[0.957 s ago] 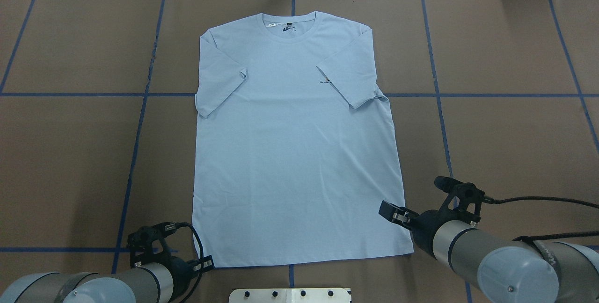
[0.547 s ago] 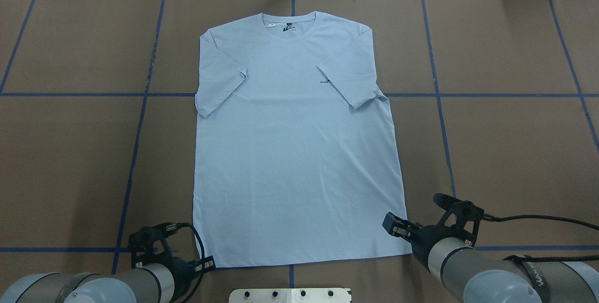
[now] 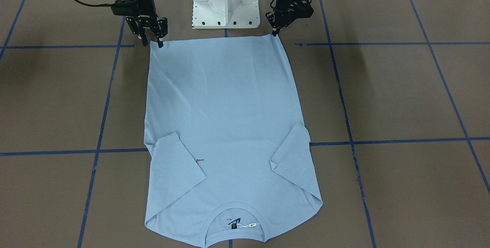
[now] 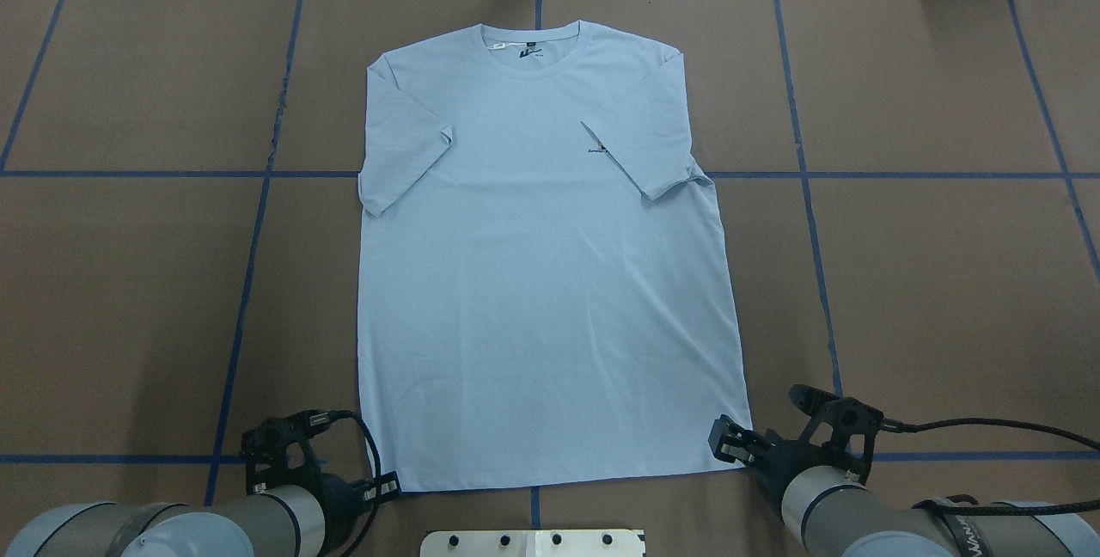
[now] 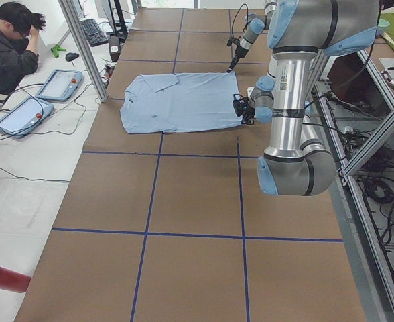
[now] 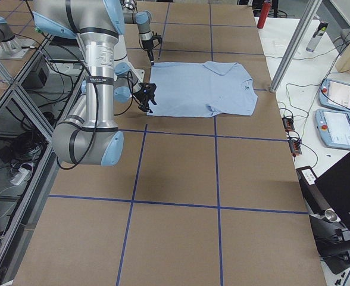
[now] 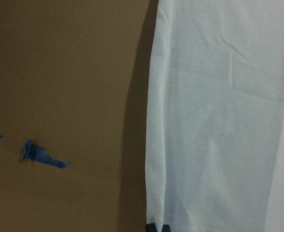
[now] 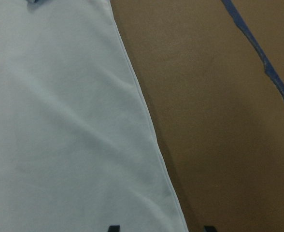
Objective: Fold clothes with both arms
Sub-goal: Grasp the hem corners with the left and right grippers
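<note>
Right end effector point(image 3: 152, 40): fingers spread wide. In the right wrist view the two tips straddle the garment's right side edge, one over cloth and one over bare bench. It has not gripped anything yet.

Left end effector point(image 3: 275, 31): fingers pressed almost together, with the tips right on the near left hem corner. You cannot confirm from the left wrist view whether any cloth is caught between them.

Task thing: light blue short-sleeved cotton T-shirt point(image 4: 541, 282), lying flat and face up on the brown paper-covered bench with blue tape grid lines point(image 4: 945, 282). Both sleeves are turned in over the body. The small chest print is half hidden under the right sleeve.

Key relation: the shirt's long axis runs straight away from the robot, with the hem nearest and the collar and dark neck label at the far end. The whole garment lies beyond both end effectors, and each one sits at the hem corner on its own side. Neither arm has to cross over.

Judgement: the next step is to close the right fingers on the right corner, then carry both corners toward the collar together, along the long axis. Watch that both lift to equal height, or the fold line will skew.
</note>
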Motion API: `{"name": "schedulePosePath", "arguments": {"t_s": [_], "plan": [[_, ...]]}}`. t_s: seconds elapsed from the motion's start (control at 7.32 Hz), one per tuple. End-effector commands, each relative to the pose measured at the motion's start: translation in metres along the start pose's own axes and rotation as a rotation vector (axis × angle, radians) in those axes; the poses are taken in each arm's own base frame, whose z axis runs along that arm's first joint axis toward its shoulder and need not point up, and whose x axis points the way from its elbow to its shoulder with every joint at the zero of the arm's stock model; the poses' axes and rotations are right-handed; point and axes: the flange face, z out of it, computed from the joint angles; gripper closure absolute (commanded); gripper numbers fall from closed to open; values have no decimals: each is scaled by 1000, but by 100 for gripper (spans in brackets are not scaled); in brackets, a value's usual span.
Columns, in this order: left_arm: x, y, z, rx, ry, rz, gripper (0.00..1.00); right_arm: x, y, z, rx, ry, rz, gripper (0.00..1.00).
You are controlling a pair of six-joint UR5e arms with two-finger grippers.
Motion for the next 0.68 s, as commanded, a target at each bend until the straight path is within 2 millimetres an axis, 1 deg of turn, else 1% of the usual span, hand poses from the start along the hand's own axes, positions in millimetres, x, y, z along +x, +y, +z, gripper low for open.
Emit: {"name": "schedulePosePath", "arguments": {"t_s": [0.0,0.14,0.27,0.41,0.55], "plan": [[4,1,-1,-2,7,-2,100,3,4,5,8,8,-11,36],[4,1,-1,-2,7,-2,100,4,8,5,8,7,-16,39],[4,1,-1,-2,7,-2,100,4,11,4,5,5,-20,44],[4,1,-1,-2,7,-2,100,4,14,3,0,3,-24,52],[4,1,-1,-2,7,-2,100,4,17,2,-3,2,-28,52]]}}
